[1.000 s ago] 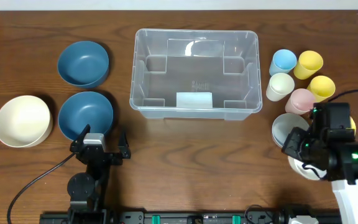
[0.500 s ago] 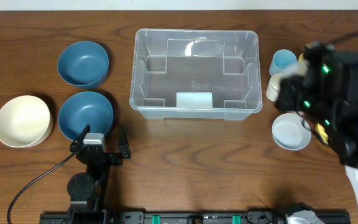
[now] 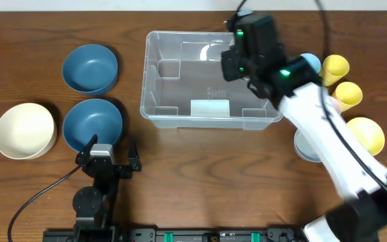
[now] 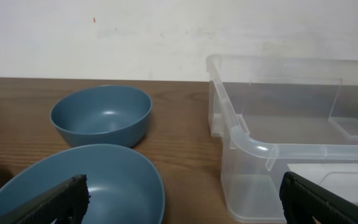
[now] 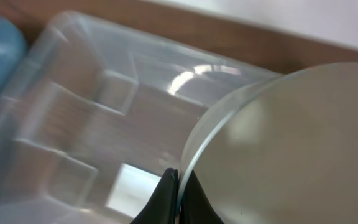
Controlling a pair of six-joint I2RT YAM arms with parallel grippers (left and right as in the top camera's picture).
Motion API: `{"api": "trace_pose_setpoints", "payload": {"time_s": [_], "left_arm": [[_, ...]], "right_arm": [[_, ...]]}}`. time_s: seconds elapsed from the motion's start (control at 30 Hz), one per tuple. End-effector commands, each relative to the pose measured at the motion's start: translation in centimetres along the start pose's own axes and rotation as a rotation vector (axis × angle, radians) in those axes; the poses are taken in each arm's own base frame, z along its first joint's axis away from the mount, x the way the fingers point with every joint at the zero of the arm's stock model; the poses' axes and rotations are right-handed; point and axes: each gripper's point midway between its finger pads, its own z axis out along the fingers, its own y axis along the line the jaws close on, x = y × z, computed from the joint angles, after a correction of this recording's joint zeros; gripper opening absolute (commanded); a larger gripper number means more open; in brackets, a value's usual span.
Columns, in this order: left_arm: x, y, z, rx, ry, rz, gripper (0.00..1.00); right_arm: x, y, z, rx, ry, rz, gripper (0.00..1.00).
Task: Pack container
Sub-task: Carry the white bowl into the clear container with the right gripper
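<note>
Down at the near edge of the wooden table, the left gripper is raised with its fingers spread wide apart, holding nothing. Just past it is a blue bowl, with a cream bowl to its left. Over on the right side lies a yellow bowl. The container stands in the middle of the table, its white label on the near wall. Over the container's far right part, the right gripper pinches the rim of a pale bowl between its black fingers. A second blue bowl sits left of the container, and a blue cup and a yellow cup stand to its right.
</note>
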Motion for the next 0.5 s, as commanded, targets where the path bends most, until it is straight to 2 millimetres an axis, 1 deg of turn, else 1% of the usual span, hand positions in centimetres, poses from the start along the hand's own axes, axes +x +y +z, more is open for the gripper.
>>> {"api": "trace_pose_setpoints", "payload": {"time_s": [0.0,0.1,0.23,0.37,0.47], "left_arm": [[1.6,0.0,0.1,0.007,0.047,0.010,0.98],[1.6,0.0,0.1,0.007,0.047,0.010,0.98],[1.6,0.0,0.1,0.007,0.047,0.010,0.98],[1.6,0.0,0.1,0.007,0.047,0.010,0.98],[1.6,0.0,0.1,0.007,0.047,0.010,0.98]], "right_arm": [[1.1,-1.2,3.4,0.094,0.046,-0.051,0.01],[2.7,-1.3,6.5,0.109,0.098,-0.064,0.01],[4.4,-1.5,9.9,0.126,0.140,-0.076,0.01],[5.4,-1.7,12.6,0.146,0.152,-0.104,0.01],[6.0,-2.4,14.2,0.186,0.152,-0.127,0.01]]}}
